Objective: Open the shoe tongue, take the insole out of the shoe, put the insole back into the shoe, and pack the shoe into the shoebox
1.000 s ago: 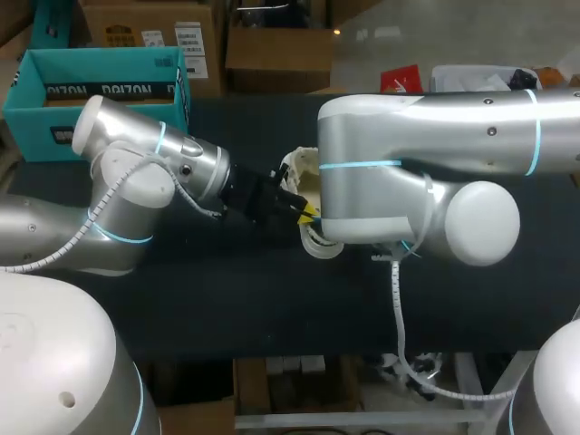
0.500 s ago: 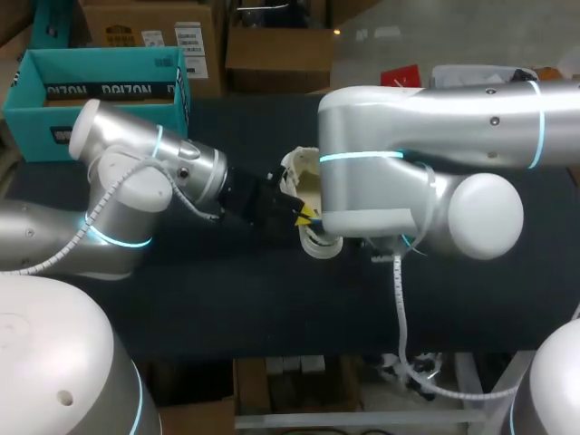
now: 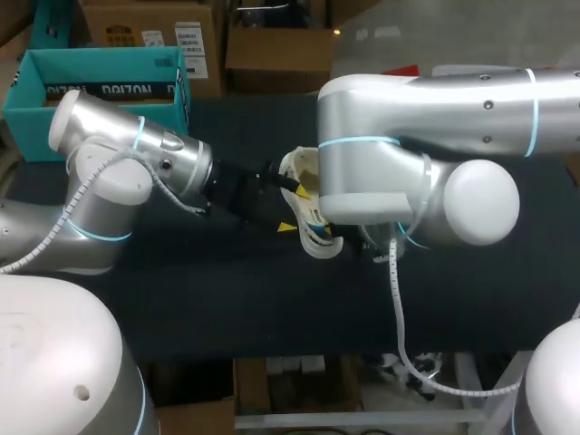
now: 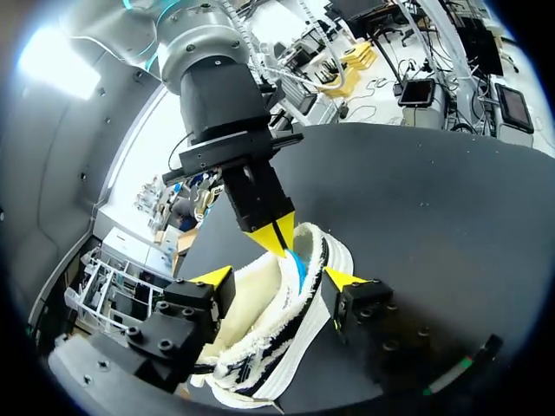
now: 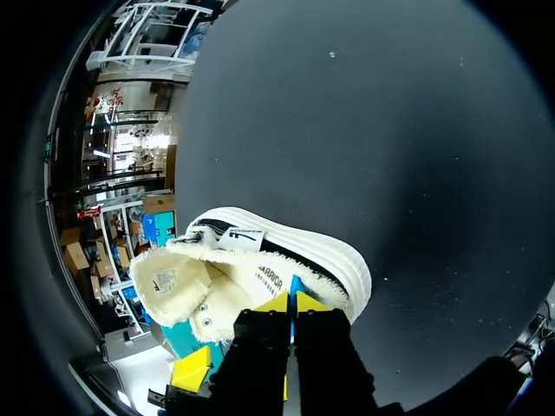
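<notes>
Nearest to the robot there's just bare black table (image 3: pixel 227 290). A bit further in, about mid-table, is the shoe (image 4: pixel 260 321). It's a white one with a chunky white sole and cream fleecy lining, and both arms meet right on top of it.

The left gripper (image 4: pixel 279 278) comes in from the left and is spread wide, with one yellow tip on each side of the shoe. One is by the fleecy opening and the other is just beside the sole. I honestly can't tell whether either tip is touching; it looks more like straddling than gripping.

The right gripper (image 5: pixel 293 303) comes down onto the shoe's opening from above. Its two yellow fingertips (image 4: pixel 270 236) are pinched almost together, and a thin blue strip is caught between them. That strip looks like the edge of the insole (image 4: pixel 296 267), poking up out of the fleece at the shoe's rim. The rest of the insole is down inside the shoe, so I can't say how far out it is.

In the head view the right arm's big silver elbow hides only part of the shoe's right side, with most of the fleecy opening and sole showing.

Far back at the left corner of the table is the teal shoebox (image 3: pixel 100 91). It's open on top and well apart from the shoe and both grippers.
</notes>
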